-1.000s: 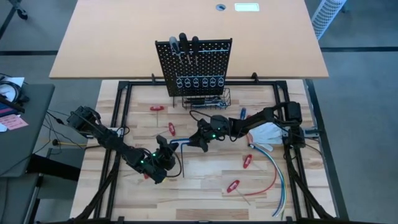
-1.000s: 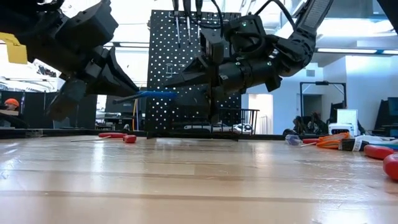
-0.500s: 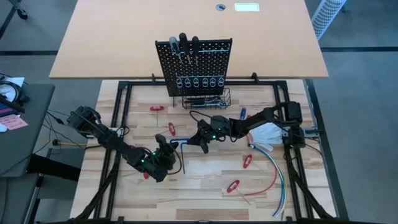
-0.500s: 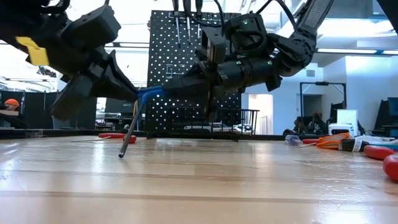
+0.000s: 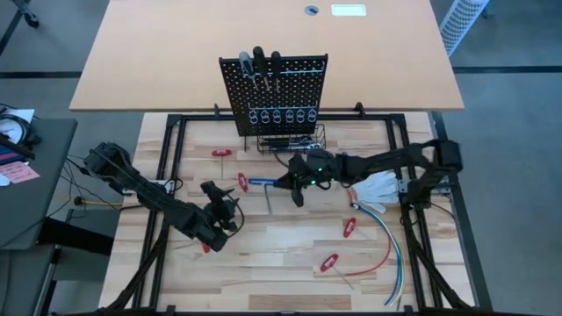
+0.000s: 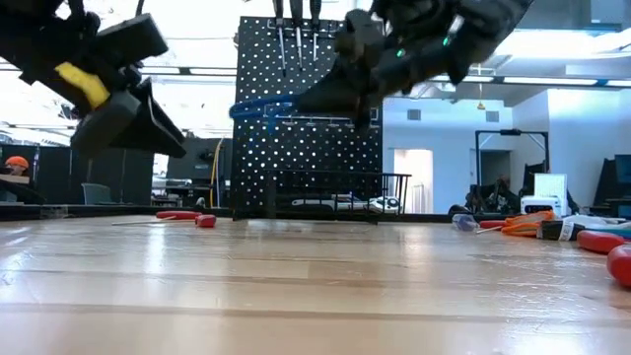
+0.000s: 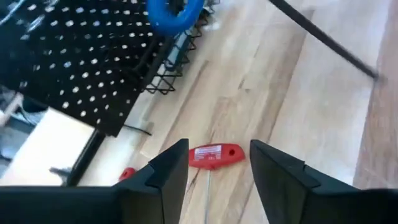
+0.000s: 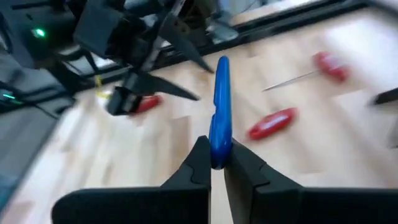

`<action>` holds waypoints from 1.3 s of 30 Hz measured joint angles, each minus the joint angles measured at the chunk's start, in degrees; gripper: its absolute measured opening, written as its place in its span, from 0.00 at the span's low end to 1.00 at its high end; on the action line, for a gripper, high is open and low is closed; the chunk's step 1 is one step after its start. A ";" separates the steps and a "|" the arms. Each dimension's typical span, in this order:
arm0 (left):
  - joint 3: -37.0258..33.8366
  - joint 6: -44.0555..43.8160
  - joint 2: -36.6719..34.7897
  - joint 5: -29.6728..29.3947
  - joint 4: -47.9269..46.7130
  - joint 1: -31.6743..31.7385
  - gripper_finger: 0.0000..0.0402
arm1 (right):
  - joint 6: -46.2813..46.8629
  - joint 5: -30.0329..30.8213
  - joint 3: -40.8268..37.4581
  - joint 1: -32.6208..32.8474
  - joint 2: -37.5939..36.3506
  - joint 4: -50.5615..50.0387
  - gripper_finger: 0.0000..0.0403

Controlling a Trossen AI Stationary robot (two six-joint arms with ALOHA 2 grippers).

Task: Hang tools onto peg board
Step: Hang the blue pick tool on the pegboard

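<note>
Right now the right tool (image 5: 297,183) is clenched on the blue T-handle hex key (image 5: 263,184), pinching one end of the blue crossbar; the wrist view shows the handle (image 8: 219,112) sandwiched between its fingers. Key is airborne, off the counter (image 5: 281,254), at about 6 o'clock from the peg board (image 5: 277,92) in the overhead view, with the steel shank hanging down from the handle. In the low view the blue handle (image 6: 258,106) sits level with the upper part of the board.

Left tool (image 5: 219,204) is released, jaws apart, nothing in them, hovering at roughly 8 o'clock from the key, above a red-handled tool (image 7: 214,155) lying on the counter.

Handling, my read:
- light and rigid, no fragility concern
- grip is off-centre at the handle end, so the long shank acts as a lever; expect it to swing or pivot in the jaws on fast moves
- plastic handle looks smooth, could slip if twisted
- better hold would be nearer the junction of handle and shank

Three screwdrivers (image 5: 258,61) already hang at the board's top; several red tools (image 5: 329,262) remain on the counter.
</note>
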 joint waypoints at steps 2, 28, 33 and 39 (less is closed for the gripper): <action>-0.64 -2.28 -1.03 0.03 -0.55 -0.56 0.43 | -3.12 2.76 -0.07 0.55 -3.78 -3.44 0.05; -18.76 40.19 -0.73 30.61 89.04 14.95 0.43 | -23.98 14.58 -0.04 14.86 -21.77 -10.03 0.06; -18.41 38.84 -0.73 44.30 94.97 20.20 0.43 | -24.17 14.59 -0.01 14.85 -21.00 -9.42 0.06; -15.06 33.33 -0.71 53.97 89.10 24.34 0.43 | -23.37 14.36 0.01 14.86 -18.77 -8.75 0.06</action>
